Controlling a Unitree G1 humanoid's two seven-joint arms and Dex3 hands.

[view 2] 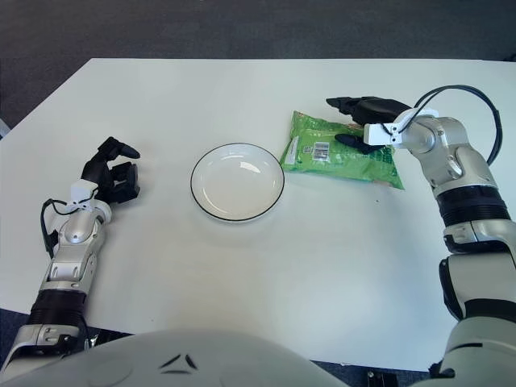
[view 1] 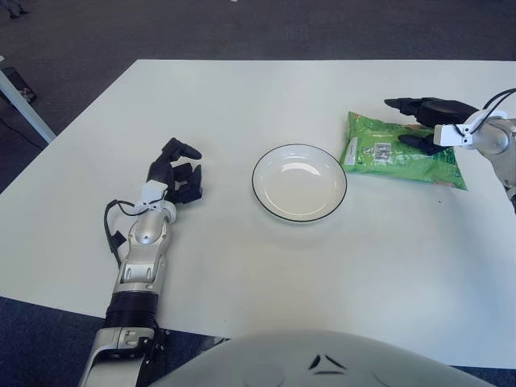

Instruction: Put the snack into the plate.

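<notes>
In the left eye view, the green snack bag (view 1: 401, 151) lies flat on the white worktop (view 1: 242, 266) just right of the empty plate (view 1: 299, 182), not in it. The right hand (view 1: 423, 122) hovers over the bag's far end, fingers spread, gripping nothing. In the right eye view, the left hand (view 2: 113, 179) (fingers curled, empty) shows well left of the plate.

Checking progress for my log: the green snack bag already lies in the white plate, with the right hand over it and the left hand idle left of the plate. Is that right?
Not quite. The green snack bag lies on the table to the right of the white plate, which holds nothing, as the left eye view shows. The right hand is over the bag, and the left hand shows idle left of the plate.
</notes>
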